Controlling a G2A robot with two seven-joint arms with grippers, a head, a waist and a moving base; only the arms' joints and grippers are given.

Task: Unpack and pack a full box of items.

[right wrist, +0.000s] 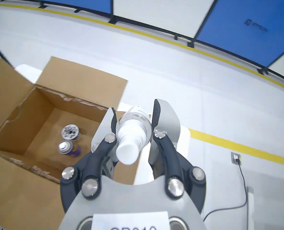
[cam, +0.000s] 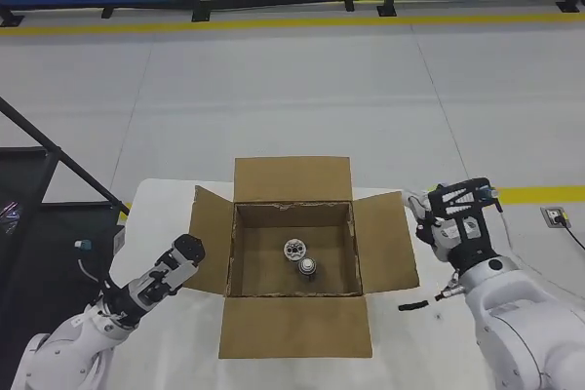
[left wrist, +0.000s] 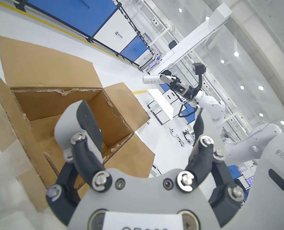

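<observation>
The white bottle (right wrist: 132,132) is clamped across its body in my right gripper (right wrist: 135,111), lying roughly level with its capped end towards the wrist. It is raised off the table (cam: 166,195), out past the right flap of the open cardboard box (cam: 294,327). Down in the box two small cans stand upright and close together, one with a silvery patterned top (right wrist: 70,132), the other with a purple body (right wrist: 65,146). My left gripper (left wrist: 140,113) sits near the left flap with its jaws spread and nothing between them. My worry is the hold. It's a smooth round body pinched between two pads, so I reckon it could swivel or slide if I swing the arm sharply. If the bottle goes into the box, a low path could catch the raised right flap and shove the box, and a careless drop could topple the cans. The left gripper is close enough to nudge its flap too.
</observation>
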